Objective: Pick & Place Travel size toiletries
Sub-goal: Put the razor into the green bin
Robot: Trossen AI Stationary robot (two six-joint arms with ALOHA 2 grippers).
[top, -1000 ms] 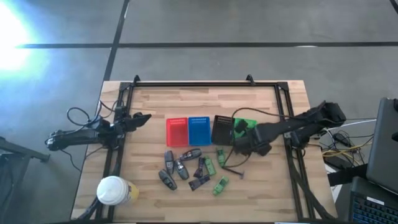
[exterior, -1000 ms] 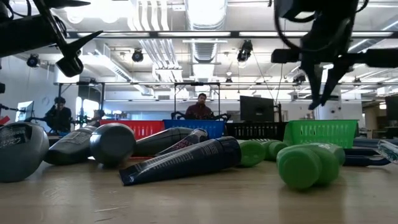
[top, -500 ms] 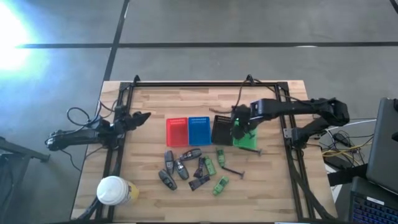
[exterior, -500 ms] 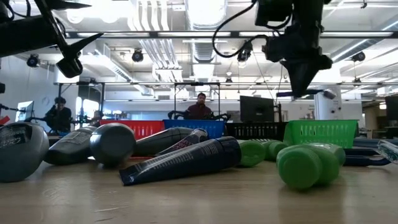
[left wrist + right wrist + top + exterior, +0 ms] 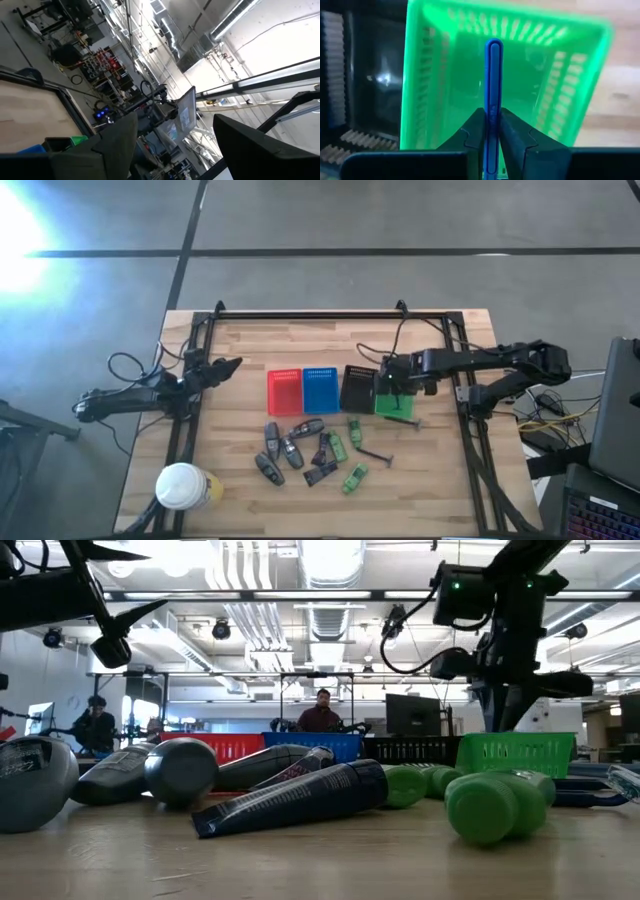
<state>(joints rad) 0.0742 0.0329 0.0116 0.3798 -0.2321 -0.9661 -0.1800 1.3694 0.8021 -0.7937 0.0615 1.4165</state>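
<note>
My right gripper (image 5: 388, 385) hangs over the green tray (image 5: 396, 404), fingers pointing down, shut on a thin blue stick-like toiletry (image 5: 493, 85). In the right wrist view the green tray (image 5: 427, 85) lies straight below the stick. In the low view the right gripper (image 5: 505, 705) reaches down behind the tray's rim (image 5: 515, 752). The other toiletries (image 5: 310, 452), dark tubes and green bottles, lie in a loose pile near the table's near edge. My left gripper (image 5: 228, 367) waits open at the table's left side, raised above the table (image 5: 175, 145). My right gripper pinches the thin blue stick (image 5: 493, 107) between its two fingers (image 5: 477, 127), coming from above and pointing down. The stick runs along the fingers and juts out past their tips. It is lifted clear, above the inside of the green tray.
The red tray (image 5: 284, 391), blue tray (image 5: 319, 389) and black tray (image 5: 357, 387) stand in a row left of the green one. A white-topped yellow container (image 5: 183, 485) stands at the near left corner. Thin dark sticks (image 5: 375, 452) lie near the pile.
My right gripper has shifted a little sideways, staying over the green tray. In the last half second it has come down toward the tray.
</note>
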